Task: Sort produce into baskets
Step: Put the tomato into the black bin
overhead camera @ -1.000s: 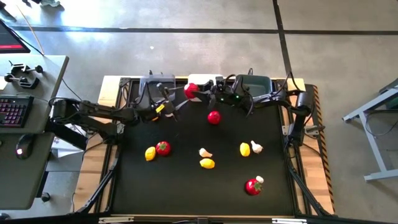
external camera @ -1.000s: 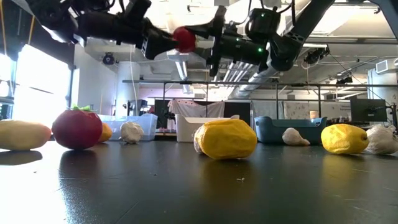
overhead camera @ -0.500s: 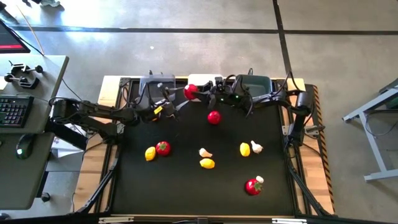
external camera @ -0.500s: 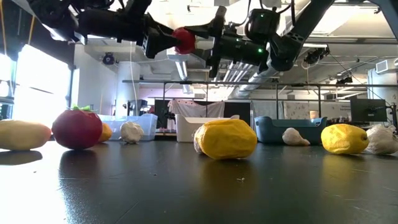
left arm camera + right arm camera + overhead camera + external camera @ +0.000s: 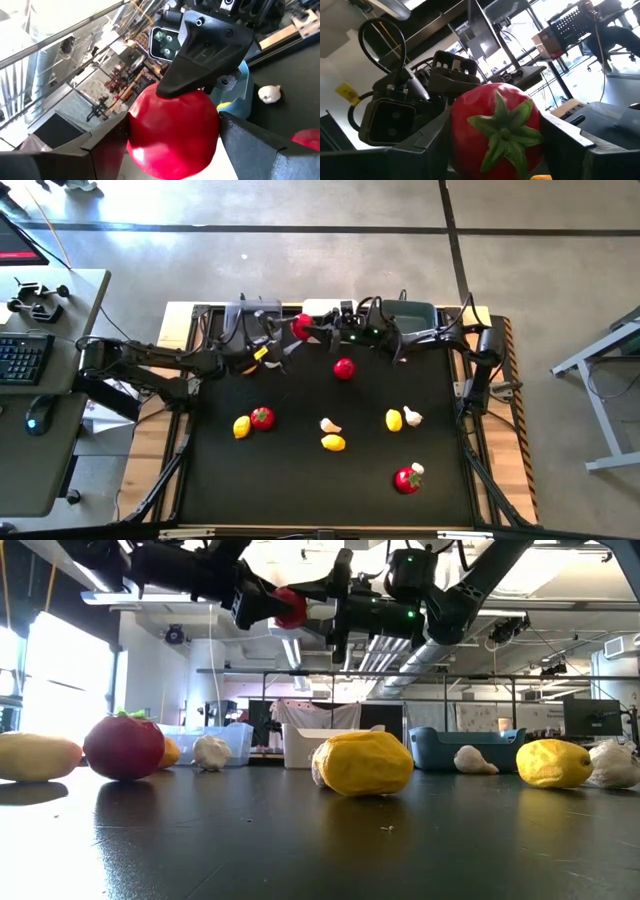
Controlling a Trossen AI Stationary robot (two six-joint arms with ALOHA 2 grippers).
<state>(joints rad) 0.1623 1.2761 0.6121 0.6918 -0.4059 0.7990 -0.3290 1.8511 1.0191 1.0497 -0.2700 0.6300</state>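
While midair, tomato (image 5: 301, 327) between hands

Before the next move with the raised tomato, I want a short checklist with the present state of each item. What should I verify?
1. Tomato held by left gripper: ok.
2. Right gripper also closed on it: ok.
3. Tomato lifted off the table: ok.
4. Which gripper should release first: cannot tell.
5. White basket free beneath the tomato: cannot tell.
6. Loose tomato away from both arms: ok.
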